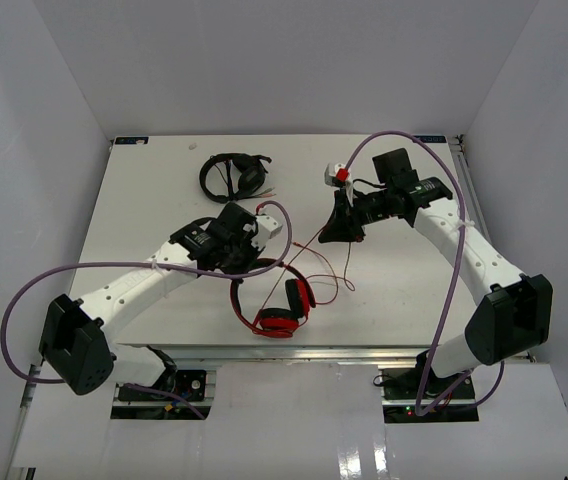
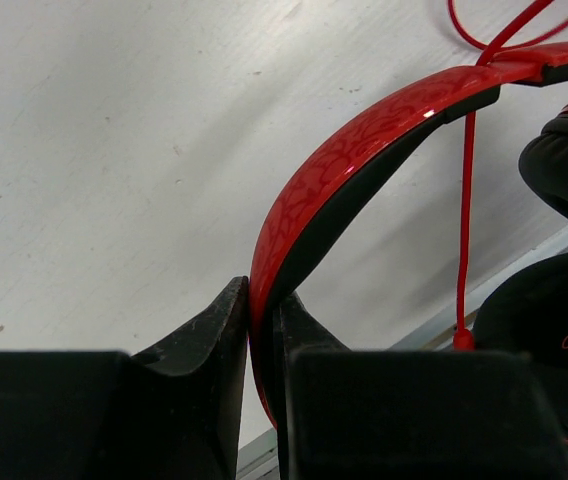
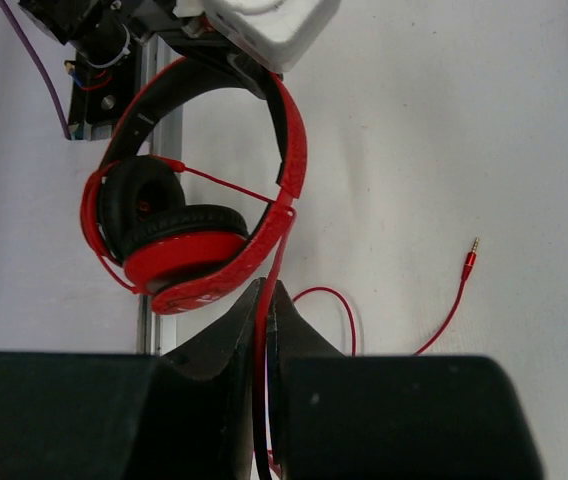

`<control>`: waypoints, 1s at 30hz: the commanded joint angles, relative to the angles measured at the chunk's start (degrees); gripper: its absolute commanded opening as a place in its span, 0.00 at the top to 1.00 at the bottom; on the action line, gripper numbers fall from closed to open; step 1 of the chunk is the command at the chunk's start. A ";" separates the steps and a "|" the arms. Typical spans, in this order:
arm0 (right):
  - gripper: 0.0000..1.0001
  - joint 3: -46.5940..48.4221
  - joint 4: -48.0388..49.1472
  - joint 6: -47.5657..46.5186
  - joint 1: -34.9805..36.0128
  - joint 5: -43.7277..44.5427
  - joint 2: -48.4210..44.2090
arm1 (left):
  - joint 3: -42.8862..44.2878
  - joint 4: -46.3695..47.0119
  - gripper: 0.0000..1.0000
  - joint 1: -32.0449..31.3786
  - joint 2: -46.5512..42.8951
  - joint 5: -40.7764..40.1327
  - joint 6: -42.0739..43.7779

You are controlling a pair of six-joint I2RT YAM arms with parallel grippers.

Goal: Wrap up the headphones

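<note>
Left wrist view: the fingers [image 2: 214, 340] of the left gripper [image 2: 261, 295] are pinched narrow on the red headband [image 2: 364, 140], which arcs up and right from between them toward the black-padded earcups [image 2: 564, 170]. Seen from the right wrist, the right gripper [image 3: 265, 295] is closed just as tight on the thin red cable [image 3: 347, 305], which loops out to the right and ends in a plug [image 3: 472, 255] lying free on the white table [image 3: 484, 120]. From the top, the headphones [image 1: 282, 318] sit near the table's front edge between the two arms, earcups folded together, with the cable strung up and right to the right gripper. A pair of black headphones [image 1: 232, 176] lies well apart, toward the back of the table.
</note>
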 commanded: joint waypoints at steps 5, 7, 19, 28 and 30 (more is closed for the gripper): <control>0.92 1.36 8.83 9.41 3.03 -5.17 -4.13 | 3.50 -0.97 1.00 -0.51 1.58 -6.98 -2.22; 0.92 1.45 10.00 10.67 4.16 -4.91 -4.01 | 4.16 -1.02 1.00 -0.88 2.50 -7.13 -2.71; 0.92 2.06 13.08 13.83 7.80 -3.86 -3.53 | 5.65 -0.54 1.00 -2.60 6.50 -7.95 -4.50; 0.92 1.07 14.21 14.38 9.07 -3.17 -3.18 | 7.19 -0.20 1.00 -2.87 7.60 -5.79 -7.25; 0.92 0.78 14.70 14.41 9.18 -2.41 -3.25 | 7.43 0.29 1.00 -2.85 7.60 -4.46 -7.53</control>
